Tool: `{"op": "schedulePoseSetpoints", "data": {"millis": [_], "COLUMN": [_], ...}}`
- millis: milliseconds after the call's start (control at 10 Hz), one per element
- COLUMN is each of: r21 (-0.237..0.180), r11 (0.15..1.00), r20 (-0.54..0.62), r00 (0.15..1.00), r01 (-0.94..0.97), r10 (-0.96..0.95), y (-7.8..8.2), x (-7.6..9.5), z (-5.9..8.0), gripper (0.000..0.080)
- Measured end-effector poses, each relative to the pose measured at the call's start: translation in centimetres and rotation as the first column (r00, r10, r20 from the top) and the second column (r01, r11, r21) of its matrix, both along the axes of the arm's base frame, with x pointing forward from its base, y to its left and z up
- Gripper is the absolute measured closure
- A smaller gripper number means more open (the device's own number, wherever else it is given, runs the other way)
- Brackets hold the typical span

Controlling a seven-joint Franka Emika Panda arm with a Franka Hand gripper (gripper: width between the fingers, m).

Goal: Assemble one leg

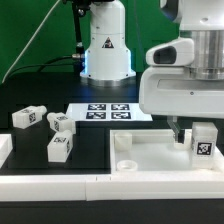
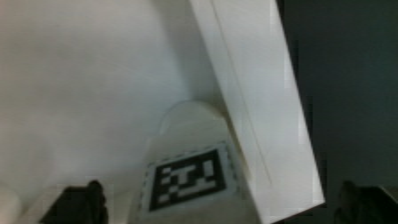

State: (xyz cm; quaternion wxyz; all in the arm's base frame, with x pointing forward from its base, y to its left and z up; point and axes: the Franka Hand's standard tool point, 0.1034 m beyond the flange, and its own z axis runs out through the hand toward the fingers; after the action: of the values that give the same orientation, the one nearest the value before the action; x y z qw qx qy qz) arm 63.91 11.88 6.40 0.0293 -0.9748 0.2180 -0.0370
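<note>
A small white oblong leg (image 1: 204,140) stands upright inside the large flat white tray-like piece (image 1: 150,152), near that piece's front corner on the exterior view's right, with its black-and-white square marker facing the camera. The gripper (image 1: 184,128) hangs just above and slightly toward the exterior view's left of this leg; one dark finger (image 1: 178,127) reaches down close beside it, but whether it touches the leg cannot be told from this angle. In the wrist view the same leg (image 2: 187,160) fills the centre, marker (image 2: 189,178) visible, lying between the two dark fingertips (image 2: 79,204), which sit wide apart at either edge with clear gaps to the leg, so the gripper is spread and holds nothing. A raised white rim (image 2: 249,100) of the tray-like piece runs alongside the leg. Three more legs (image 1: 60,147) rest on the black table (image 1: 25,160), well apart from the gripper, on the exterior view's left. The marker board (image 1: 108,112) lies flat behind them, in front of the arm's white base (image 1: 106,45).
</note>
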Motion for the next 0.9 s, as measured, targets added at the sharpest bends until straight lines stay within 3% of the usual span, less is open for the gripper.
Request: {"op": "schedulePoseSetpoints", "data": {"millis": [100,200,400,700,900], "r21": [0.001,0.000,0.012,0.030,0.056], "r11": [1.000,1.000,0.986,0.886,0.694], "r20": [-0.001,-0.001,-0.011,-0.028,-0.065], "r00": [1.000,1.000,0.986,0.887,0.696], "r01": [0.016,0.015,0.169,0.462,0.718], "r10": [-0.016,-0.015,-0.168,-0.461,-0.715], "y": [-0.04,-0.06,-0.20,-0.17,-0.35], "x": [0.01,0.01,-0.06,-0.06,0.14], "z": [0.00,-0.01,-0.07,-0.06,-0.16], "gripper": [0.0237,0.0237,0.0514,0.0514,0.0514]}}
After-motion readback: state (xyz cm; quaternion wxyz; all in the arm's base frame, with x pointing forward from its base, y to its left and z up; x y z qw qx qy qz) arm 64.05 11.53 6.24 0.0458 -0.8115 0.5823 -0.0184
